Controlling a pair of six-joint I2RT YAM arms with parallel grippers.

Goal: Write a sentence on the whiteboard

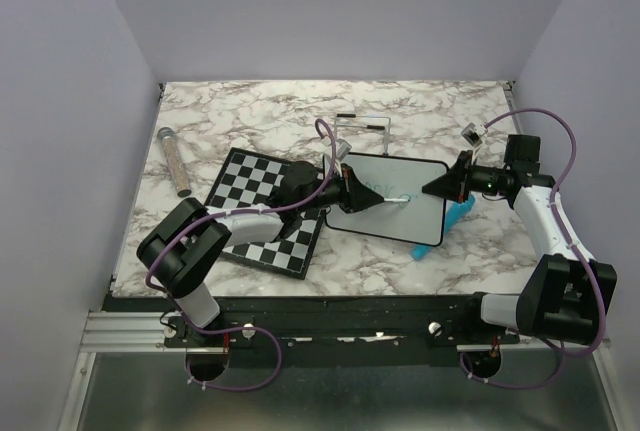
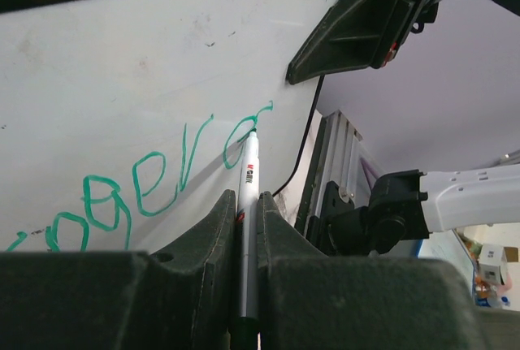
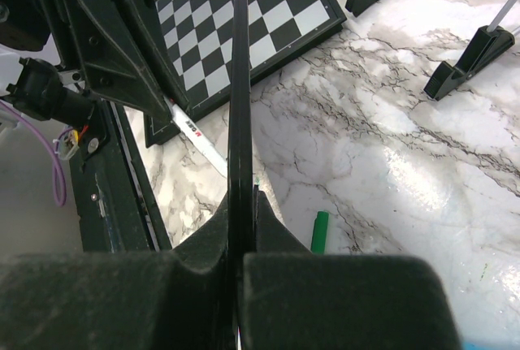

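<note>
A robotics lab test cell is shown. A marble-patterned tabletop is enclosed on three sides by plain pale walls. A left arm and a right arm are bolted to a black base along the near edge, beside a slotted aluminium rail. Purple cables are looped along the arms. A chessboard and a whiteboard are seen as props.
</note>
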